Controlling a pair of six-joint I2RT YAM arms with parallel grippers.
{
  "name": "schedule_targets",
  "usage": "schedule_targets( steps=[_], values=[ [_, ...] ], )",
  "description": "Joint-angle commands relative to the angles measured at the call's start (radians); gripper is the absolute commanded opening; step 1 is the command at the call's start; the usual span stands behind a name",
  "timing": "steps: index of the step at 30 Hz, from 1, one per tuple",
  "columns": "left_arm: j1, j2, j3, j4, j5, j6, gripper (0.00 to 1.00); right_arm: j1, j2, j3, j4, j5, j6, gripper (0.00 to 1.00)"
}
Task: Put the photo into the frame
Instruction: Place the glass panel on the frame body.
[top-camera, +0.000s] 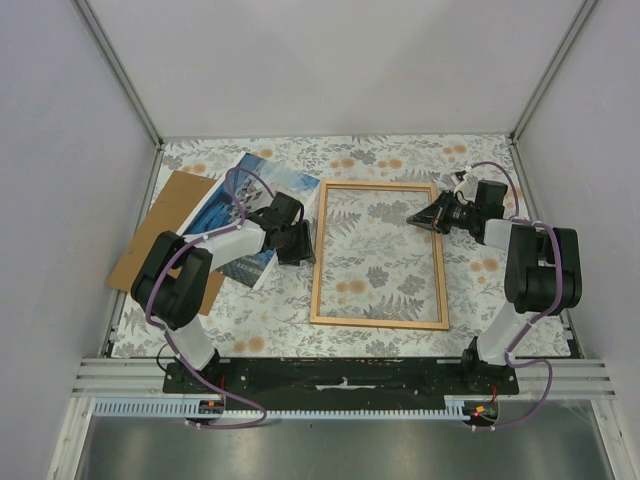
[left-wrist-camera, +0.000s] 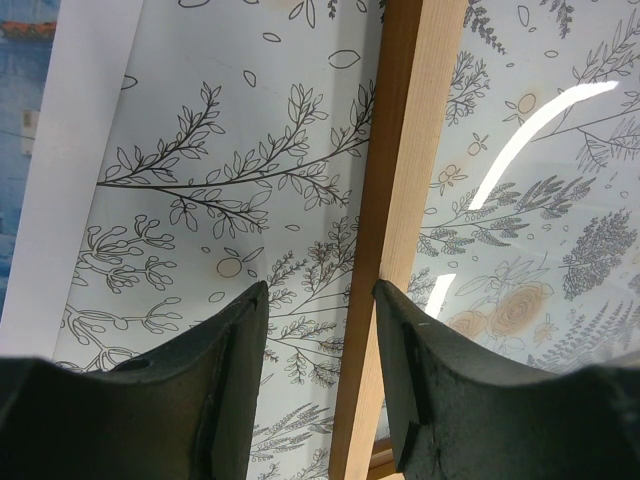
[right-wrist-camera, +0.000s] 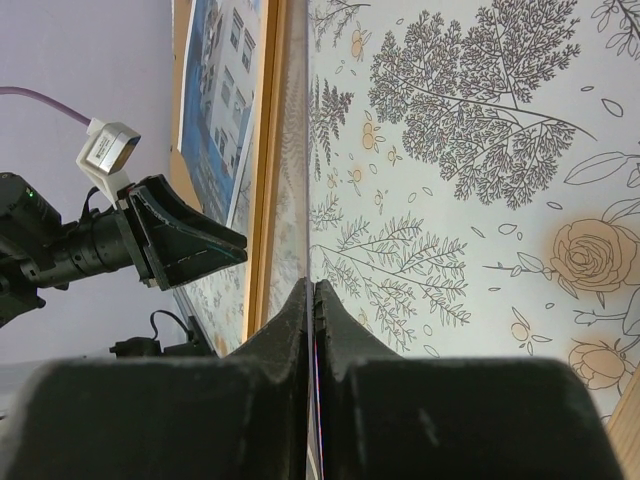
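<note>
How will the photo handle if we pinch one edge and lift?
Probably floppy: the photo looks like a thin paper sheet, so it would likely sag. It is likely light, and may slide easily when pushed, since it lies flat, partly on the board and partly on the table.

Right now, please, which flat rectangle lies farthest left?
The plain brown backing board, partly under the blue-and-white paper photo; the orange-brown wooden frame lies rightmost.

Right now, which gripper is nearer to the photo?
Left. The left gripper is at the right edge of the photo, beside the left rail of the frame. The right gripper is across the frame, over its upper right corner.
</note>
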Motion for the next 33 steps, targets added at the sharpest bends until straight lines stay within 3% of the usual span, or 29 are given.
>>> schedule_targets(
  steps=[1,6,10,17,33],
  values=[
    [-0.007,-0.013,0.003,-0.002,-0.027,-0.011,0.54,0.012,-0.03,0.001,0.047,-0.026,0.008,0.06],
    [-0.007,-0.013,0.004,-0.002,-0.028,-0.011,0.54,0.013,-0.033,0.015,0.014,-0.005,-0.012,0.1],
    [-0.007,-0.013,0.004,-0.002,-0.03,-0.01,0.54,0.01,-0.04,0.029,-0.017,0.011,-0.029,0.29],
    [-0.007,-0.014,0.006,-0.002,-0.03,-0.008,0.54,0.01,-0.04,0.05,-0.052,0.032,-0.046,0.41],
    [-0.007,-0.016,0.003,-0.002,-0.028,-0.008,0.54,0.007,-0.041,0.098,-0.17,0.107,-0.104,0.47]
  ],
)
